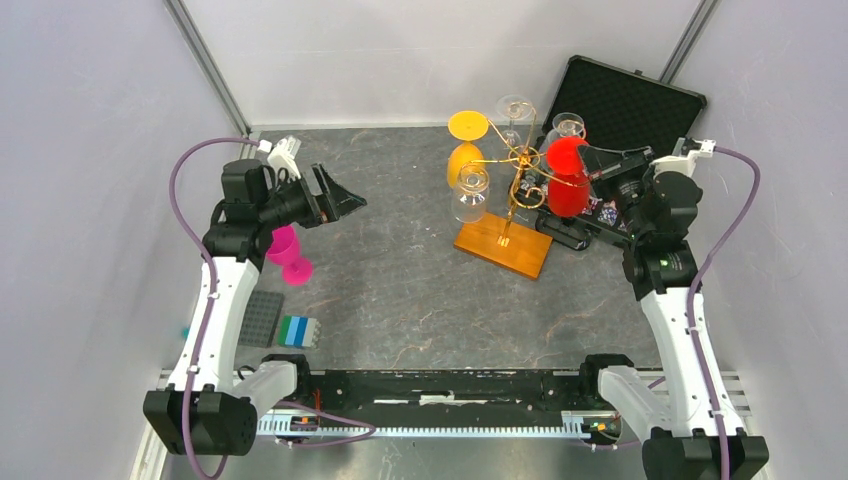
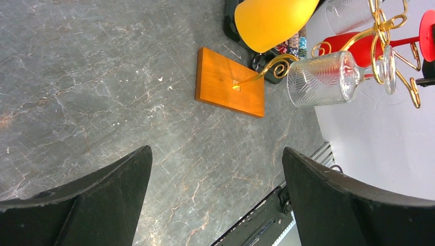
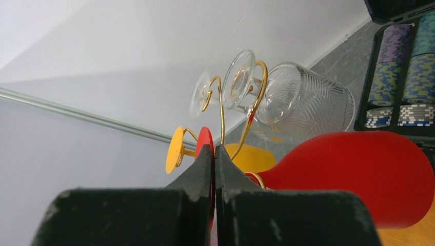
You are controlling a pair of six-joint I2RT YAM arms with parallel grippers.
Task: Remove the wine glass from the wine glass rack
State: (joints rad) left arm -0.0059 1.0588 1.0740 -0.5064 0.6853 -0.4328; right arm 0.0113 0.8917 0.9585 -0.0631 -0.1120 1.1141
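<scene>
The wine glass rack [image 1: 503,247] is gold wire on an orange-brown wooden base, right of centre. A red wine glass [image 1: 567,192] hangs upside down on its right side. My right gripper [image 1: 592,153] is shut on the edge of the red glass's foot. In the right wrist view the gripper [image 3: 213,148] pinches the thin red foot, and the red bowl [image 3: 349,174] lies just to the right. My left gripper [image 1: 345,200] is open and empty, held above the table at the left; its view [image 2: 216,149] looks toward the rack base [image 2: 230,82].
A yellow glass [image 1: 466,150] and clear glasses [image 1: 470,195] also hang on the rack. An open black case [image 1: 625,100] with poker chips [image 3: 405,77] stands behind my right gripper. A pink glass [image 1: 285,250], a grey plate [image 1: 260,318] and a blue-green block [image 1: 297,331] lie at the left.
</scene>
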